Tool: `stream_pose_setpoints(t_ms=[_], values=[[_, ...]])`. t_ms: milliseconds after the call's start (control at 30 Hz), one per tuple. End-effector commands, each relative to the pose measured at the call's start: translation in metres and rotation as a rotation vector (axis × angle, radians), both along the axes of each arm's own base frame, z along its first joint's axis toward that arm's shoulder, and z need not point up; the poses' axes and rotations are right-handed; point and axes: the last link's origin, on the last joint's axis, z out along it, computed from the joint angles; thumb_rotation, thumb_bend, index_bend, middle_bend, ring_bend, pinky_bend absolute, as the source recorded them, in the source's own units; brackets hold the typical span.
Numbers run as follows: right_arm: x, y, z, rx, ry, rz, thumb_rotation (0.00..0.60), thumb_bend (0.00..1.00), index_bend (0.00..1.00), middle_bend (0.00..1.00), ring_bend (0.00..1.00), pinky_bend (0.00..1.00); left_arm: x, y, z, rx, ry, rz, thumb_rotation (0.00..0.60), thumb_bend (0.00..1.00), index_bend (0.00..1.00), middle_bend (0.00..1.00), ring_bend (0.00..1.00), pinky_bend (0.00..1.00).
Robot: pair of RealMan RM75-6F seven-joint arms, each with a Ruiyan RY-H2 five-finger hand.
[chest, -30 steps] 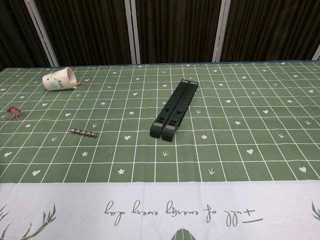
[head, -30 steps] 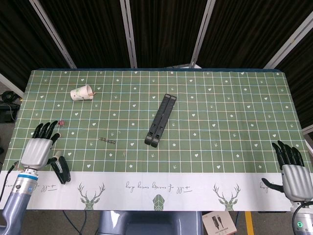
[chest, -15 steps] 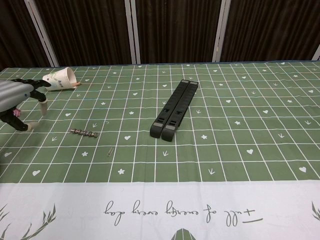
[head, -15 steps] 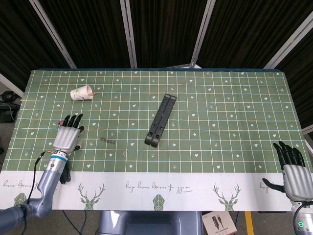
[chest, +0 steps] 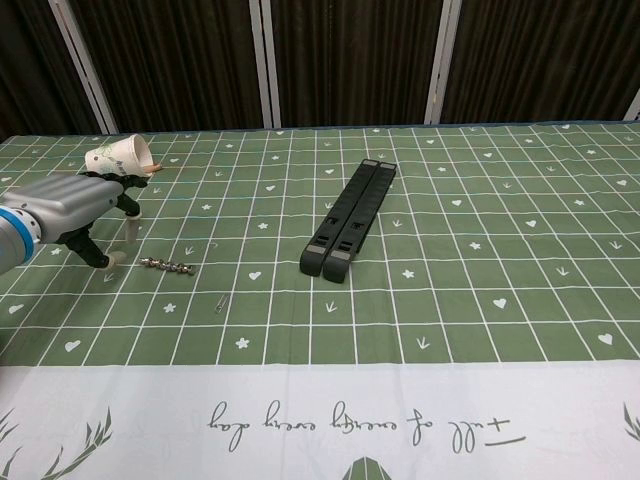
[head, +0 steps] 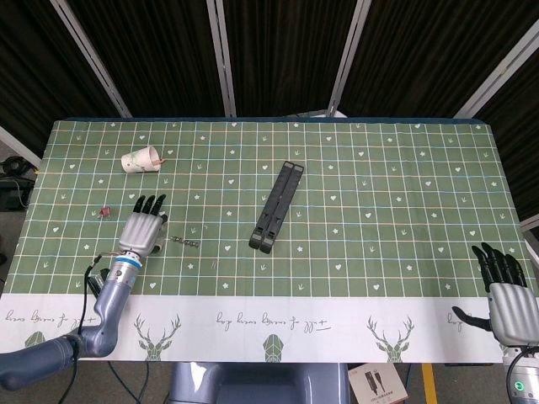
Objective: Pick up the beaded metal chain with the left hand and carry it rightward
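The beaded metal chain [head: 184, 241] [chest: 168, 266] lies stretched out on the green patterned cloth, left of centre. My left hand [head: 143, 228] [chest: 82, 212] hovers just left of the chain with its fingers spread and nothing in them; a small gap separates it from the chain. My right hand [head: 505, 290] rests open at the table's near right corner, seen only in the head view.
A tipped paper cup [head: 141, 160] [chest: 118, 161] lies at the back left. Two black bars [head: 277, 205] [chest: 349, 217] lie side by side at the centre. A small red clip [head: 105, 211] sits left of my left hand. A paper clip [chest: 219, 303] lies near the chain.
My left hand has swept rightward from the table's left edge to just beside the chain. The chain and my right hand have stayed put.
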Motion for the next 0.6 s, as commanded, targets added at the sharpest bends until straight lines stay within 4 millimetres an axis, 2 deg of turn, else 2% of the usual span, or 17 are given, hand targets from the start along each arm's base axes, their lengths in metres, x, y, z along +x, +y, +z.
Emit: stream_pose_setpoints(t_ms=[33, 600], values=[[-0.0003, -0.0002, 0.0004, -0.001, -0.001, -0.001, 0.600, 0.02, 0.00, 0.00, 0.00, 0.00, 0.0026, 0.0008, -0.0039, -0.005, 0.006, -0.003, 0.600, 0.32, 0.49, 0.00, 0.00, 0.00], [0.0014, 0.0004, 0.0008, -0.001, -0.011, 0.008, 0.600, 0.02, 0.00, 0.00, 0.00, 0.00, 0.0044, 0.0038, -0.0137, -0.006, 0.036, 0.006, 0.600, 0.32, 0.51, 0.00, 0.00, 0.00]])
